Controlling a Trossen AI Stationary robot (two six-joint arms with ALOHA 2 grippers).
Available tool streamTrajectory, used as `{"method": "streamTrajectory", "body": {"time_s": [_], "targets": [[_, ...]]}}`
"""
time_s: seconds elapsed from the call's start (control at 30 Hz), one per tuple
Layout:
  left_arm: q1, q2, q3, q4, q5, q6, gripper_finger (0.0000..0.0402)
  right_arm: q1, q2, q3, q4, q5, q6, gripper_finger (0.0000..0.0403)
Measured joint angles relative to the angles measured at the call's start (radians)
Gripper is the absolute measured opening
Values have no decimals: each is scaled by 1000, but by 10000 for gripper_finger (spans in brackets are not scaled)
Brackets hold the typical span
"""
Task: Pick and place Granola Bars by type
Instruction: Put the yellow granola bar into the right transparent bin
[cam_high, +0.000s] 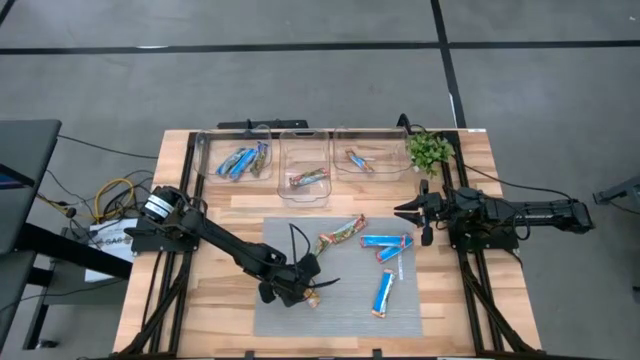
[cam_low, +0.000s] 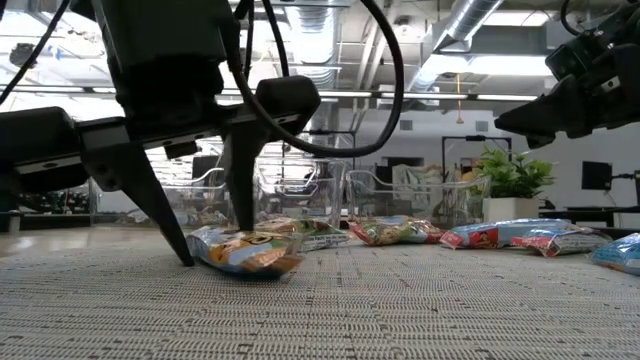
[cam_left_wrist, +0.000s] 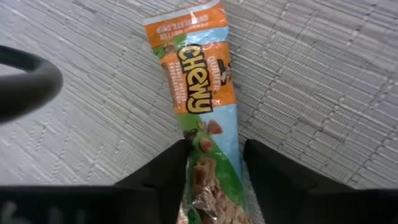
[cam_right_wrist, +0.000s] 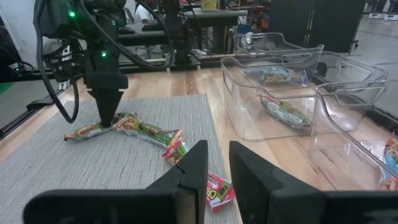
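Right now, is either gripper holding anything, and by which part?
The left gripper has its fingers on either side of one end of an orange, green and pale-blue wrapped granola bar lying on the grey woven mat; firm hold unclear. The right gripper holds nothing.

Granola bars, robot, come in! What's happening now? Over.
Left hand down astride an orange-green Chewy bar on the mat. Right hand waiting, empty. Nothing blocking.
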Motion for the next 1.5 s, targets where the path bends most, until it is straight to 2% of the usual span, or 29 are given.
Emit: {"method": "streamTrajectory", "body": {"time_s": [0.2, 0.4, 0.73, 0.97, 1.27, 1.5], "targets": [[-2, 3, -1, 1, 9, -8, 82, 0, 0, 0, 0, 0, 0, 59], [-2, 9, 36, -18, -26, -62, 43, 0, 0, 0, 0, 0, 0, 59], [59, 5, 246, -27, -46, -213, 41, 0, 0, 0, 0, 0, 0, 59], [164, 3, 438, -7, -47, -330, 41, 0, 0, 0, 0, 0, 0, 59], [336, 1, 628, 9, -51, -619, 41, 0, 0, 0, 0, 0, 0, 59], [429, 0, 701, 10, -50, -782, 41, 0, 0, 0, 0, 0, 0, 59]]}}
